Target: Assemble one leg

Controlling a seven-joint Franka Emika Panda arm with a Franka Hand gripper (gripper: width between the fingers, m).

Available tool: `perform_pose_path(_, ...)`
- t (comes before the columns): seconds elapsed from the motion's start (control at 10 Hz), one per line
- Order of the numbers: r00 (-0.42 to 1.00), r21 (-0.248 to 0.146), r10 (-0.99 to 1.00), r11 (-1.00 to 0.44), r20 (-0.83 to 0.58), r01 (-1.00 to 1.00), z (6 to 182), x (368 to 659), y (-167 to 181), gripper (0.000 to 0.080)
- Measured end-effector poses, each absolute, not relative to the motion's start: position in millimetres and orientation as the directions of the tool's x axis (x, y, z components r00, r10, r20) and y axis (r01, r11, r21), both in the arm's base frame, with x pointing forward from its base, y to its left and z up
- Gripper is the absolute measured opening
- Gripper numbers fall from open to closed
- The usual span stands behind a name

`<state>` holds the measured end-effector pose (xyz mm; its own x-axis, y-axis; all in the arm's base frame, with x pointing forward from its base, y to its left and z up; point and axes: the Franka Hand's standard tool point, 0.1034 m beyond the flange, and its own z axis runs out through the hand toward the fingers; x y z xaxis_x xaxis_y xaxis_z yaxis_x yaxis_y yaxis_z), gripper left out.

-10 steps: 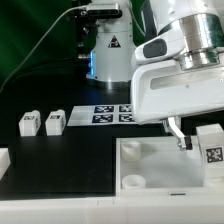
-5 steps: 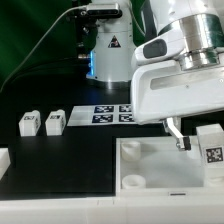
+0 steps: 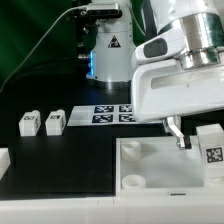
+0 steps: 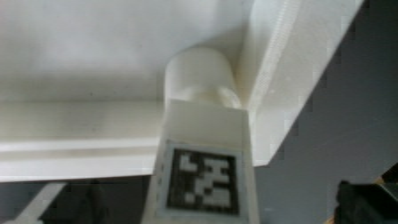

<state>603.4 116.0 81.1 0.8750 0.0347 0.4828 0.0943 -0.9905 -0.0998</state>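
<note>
A leg (image 3: 211, 150), a small white block with a black-and-white tag, stands at the near right corner of the large white tray-like part (image 3: 150, 170). In the wrist view the leg (image 4: 205, 170) meets a round corner socket (image 4: 203, 75) of that part; I cannot tell how deep it sits. My gripper (image 3: 200, 140) is open. Its dark fingertips (image 4: 375, 198) stand apart on either side of the leg in the wrist view, with gaps. One finger (image 3: 179, 136) shows beside the leg in the exterior view; the other is hidden. Two more legs (image 3: 29, 122) (image 3: 55, 121) stand at the exterior view's left.
The marker board (image 3: 110, 115) lies on the black table behind the tray-like part. A white piece (image 3: 3, 158) pokes in at the exterior view's left edge. A white robot base (image 3: 108, 50) with cables stands at the back.
</note>
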Motion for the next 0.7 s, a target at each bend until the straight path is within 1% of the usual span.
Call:
perform_pose_path(0.1, 0.878, -0.103, 0.026, -0.991, 0.478, 0.085, 88.2, 610, 110, 0.0649)
perform_pose_path(0.2, 0.884, -0.108, 0.018, -0.991, 0.468, 0.077, 88.2, 614, 106, 0.0649)
perform_pose_path(0.3, 0.932, -0.128, 0.026, -0.989, 0.360, 0.077, 83.7, 612, 106, 0.0649)
perform_pose_path(0.4, 0.959, -0.146, 0.031, -0.986, 0.280, 0.075, 89.7, 619, 106, 0.0649)
perform_pose_path(0.5, 0.986, -0.169, 0.040, -0.983, 0.159, 0.068, 90.9, 617, 109, 0.0649)
perform_pose_path(0.7, 0.996, -0.200, 0.063, -0.978, -0.057, 0.050, 93.0, 614, 119, 0.0649)
